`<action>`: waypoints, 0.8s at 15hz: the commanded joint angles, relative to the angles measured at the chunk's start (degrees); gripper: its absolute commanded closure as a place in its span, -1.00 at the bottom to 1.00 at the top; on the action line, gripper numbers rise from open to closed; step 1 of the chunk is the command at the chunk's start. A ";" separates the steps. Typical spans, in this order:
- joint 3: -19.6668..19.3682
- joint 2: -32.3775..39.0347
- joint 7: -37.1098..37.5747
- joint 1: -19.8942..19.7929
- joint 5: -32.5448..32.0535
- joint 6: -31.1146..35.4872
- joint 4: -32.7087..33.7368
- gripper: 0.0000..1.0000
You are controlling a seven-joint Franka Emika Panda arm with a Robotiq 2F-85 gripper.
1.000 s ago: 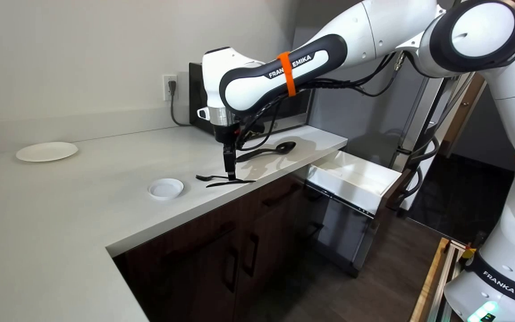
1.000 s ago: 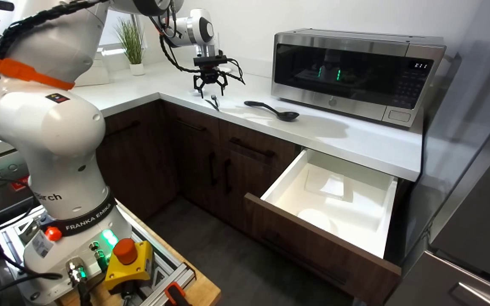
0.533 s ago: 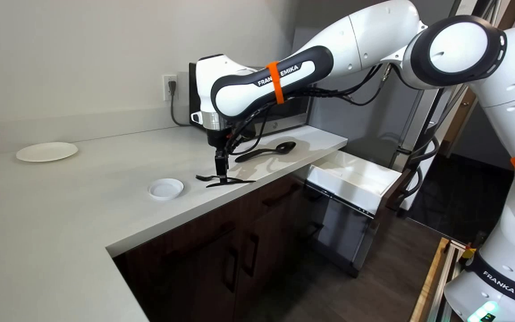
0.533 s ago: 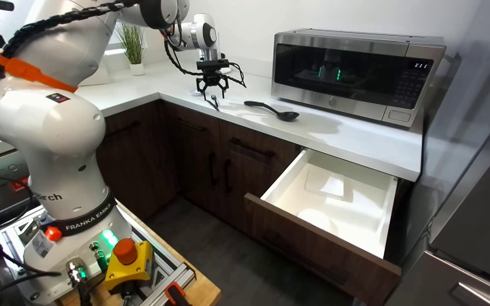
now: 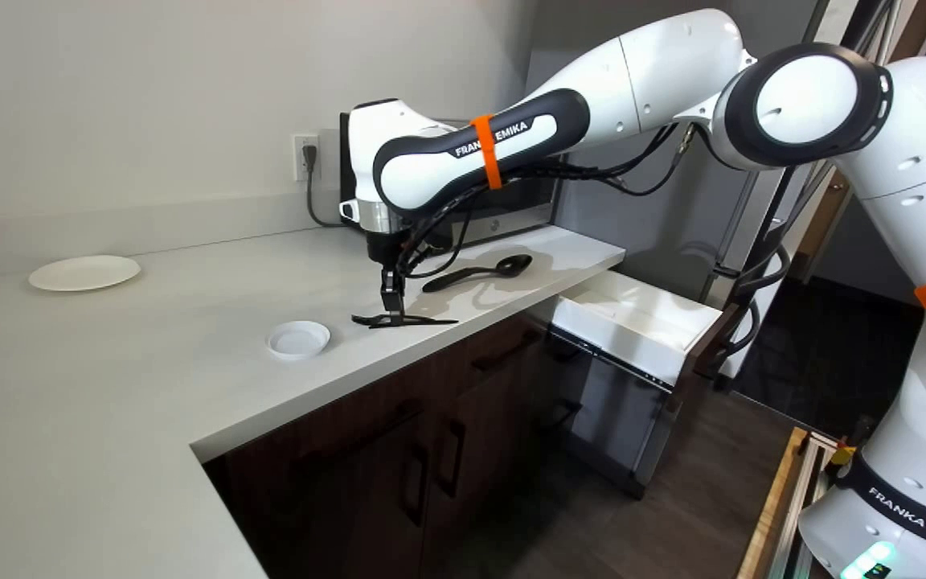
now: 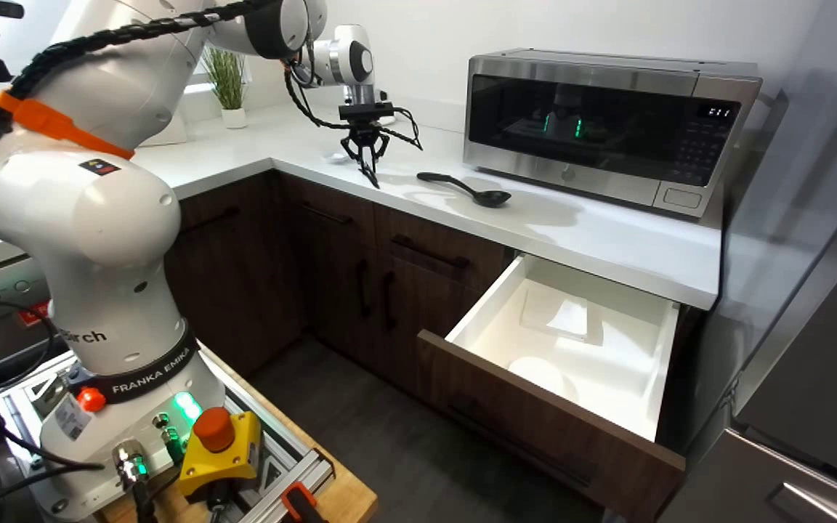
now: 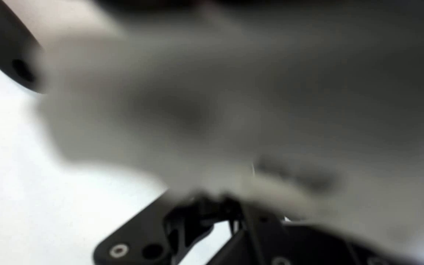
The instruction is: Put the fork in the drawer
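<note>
The dark fork [image 5: 364, 320] lies on the white counter near its front edge, tines to one side. Right along it is a dark knife [image 5: 443, 322]. My gripper [image 5: 395, 319] points straight down over both, its tips at counter height; in an exterior view the gripper [image 6: 369, 170] has its fingers drawn nearly together at the cutlery, apparently pinching both pieces. How firmly each is caught cannot be made out. A large blur fills most of the wrist view and the fork is hidden there. The drawer [image 6: 660, 378] stands pulled out, white inside.
A black serving spoon [image 6: 466, 189] lies between the cutlery and the microwave [image 6: 593, 131]. A small white dish [image 5: 299, 339] and a white plate [image 5: 83, 275] also sit on the counter. Inside the drawer are pale flat items, one round [image 6: 537, 374].
My gripper has come down and shifted slightly over the cutlery, and its fingers have closed from wide apart. The knife has been pushed against the fork.
</note>
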 commanded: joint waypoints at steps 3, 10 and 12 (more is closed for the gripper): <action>-0.83 0.82 -0.07 0.63 1.65 -2.42 1.60 1.00; -0.20 -9.96 0.69 -0.88 3.11 -0.87 -7.86 0.98; -1.41 -14.88 4.17 -2.15 4.08 -1.13 -13.00 0.98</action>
